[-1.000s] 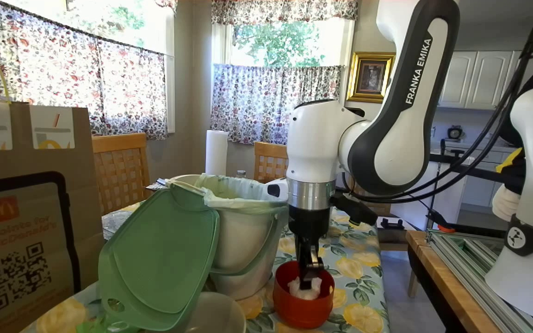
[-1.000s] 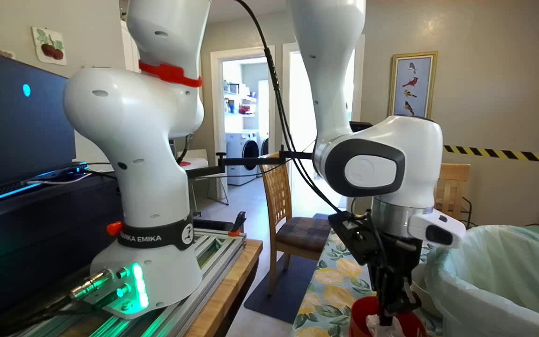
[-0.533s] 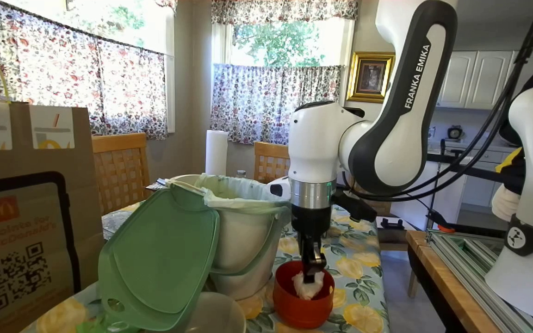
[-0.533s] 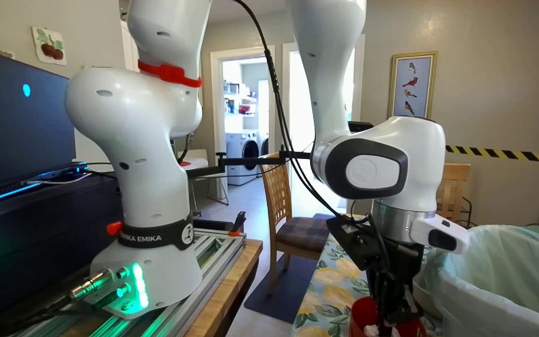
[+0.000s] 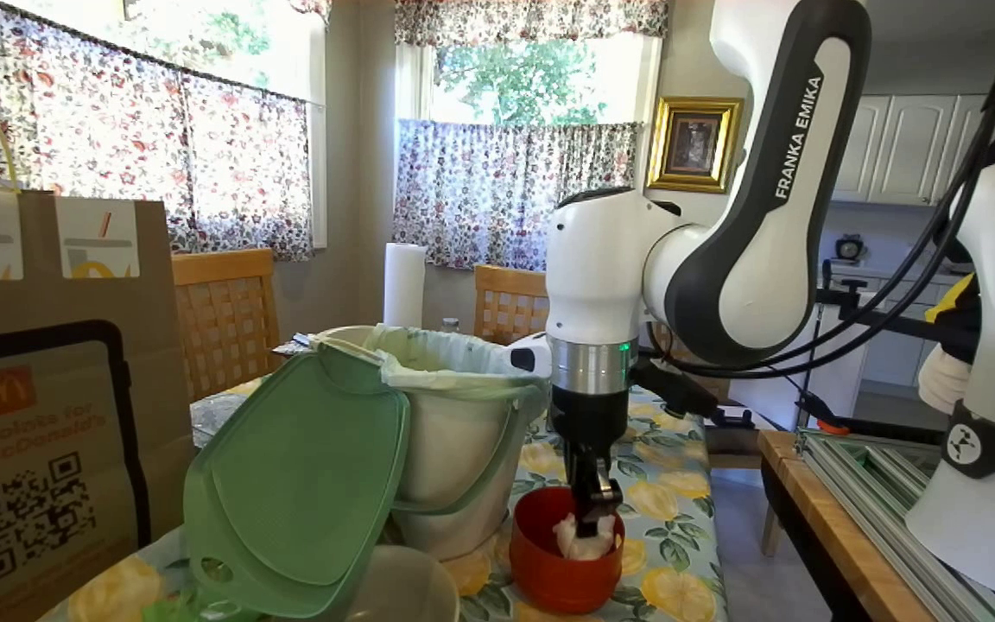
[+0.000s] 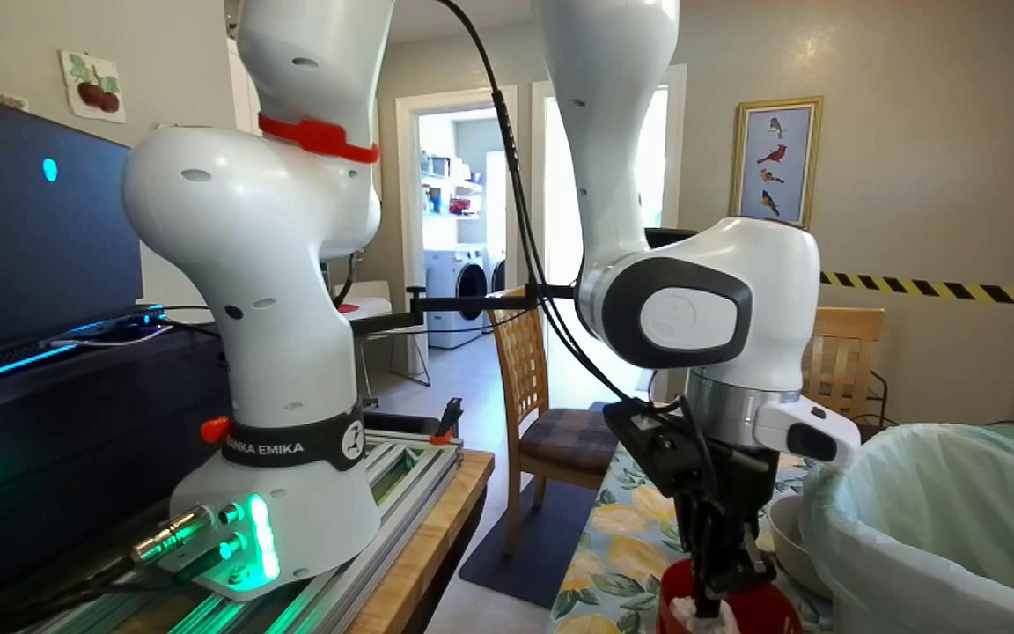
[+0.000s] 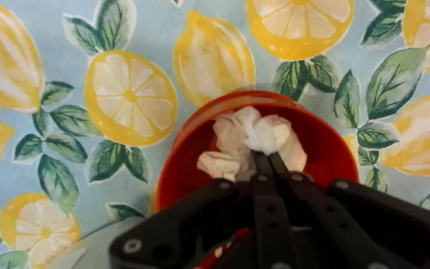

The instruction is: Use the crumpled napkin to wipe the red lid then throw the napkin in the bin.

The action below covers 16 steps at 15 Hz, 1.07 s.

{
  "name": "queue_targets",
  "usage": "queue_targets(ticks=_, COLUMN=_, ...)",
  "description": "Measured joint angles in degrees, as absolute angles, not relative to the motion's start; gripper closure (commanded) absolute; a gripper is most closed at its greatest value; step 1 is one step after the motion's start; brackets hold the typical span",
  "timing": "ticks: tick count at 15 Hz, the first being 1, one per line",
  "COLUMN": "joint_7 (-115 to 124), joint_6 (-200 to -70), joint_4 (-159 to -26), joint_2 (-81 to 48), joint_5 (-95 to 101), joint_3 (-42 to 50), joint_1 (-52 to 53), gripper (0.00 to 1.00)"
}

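Lemon-print tablecloth (image 5: 662, 501), floral curtains (image 5: 515, 186), wooden chairs (image 5: 224, 302) — claw (image 7: 270, 160) clamped on crumpled napkin (image 7: 252, 136)

Home dining area, floral curtains (image 5: 515, 190), lemon-print tablecloth (image 5: 670, 527), wooden chairs (image 6: 562, 438), white wall cabinets (image 5: 895, 149), washing machine (image 6: 452, 299)

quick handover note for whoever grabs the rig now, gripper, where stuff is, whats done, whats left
Gripper: shut on the crumpled napkin.
Things: the napkin is inside the red lid, which stands on the lemon-print tablecloth; the lined bin nearby is open, its green cover tilted at its side.
Done: napkin gripped and down in the lid; whether the wiping is finished can't be told.
Left: any wiping still needed, then the napkin into the bin.
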<state>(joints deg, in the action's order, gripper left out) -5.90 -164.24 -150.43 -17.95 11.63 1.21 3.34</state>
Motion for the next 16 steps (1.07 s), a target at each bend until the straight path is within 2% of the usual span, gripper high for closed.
queue_targets(ticks=7, joint_7=-6.1, joint_6=-166.7, joint_4=-158.6, joint_2=-6.6, joint_5=11.6, joint_3=-1.3, joint_1=3.2, gripper=0.99)
queue_targets(ticks=16, joint_7=-6.1, joint_6=-167.5, joint_4=-157.2, joint_2=5.0, joint_5=9.5, joint_3=-1.1, joint_1=2.9, gripper=0.99)
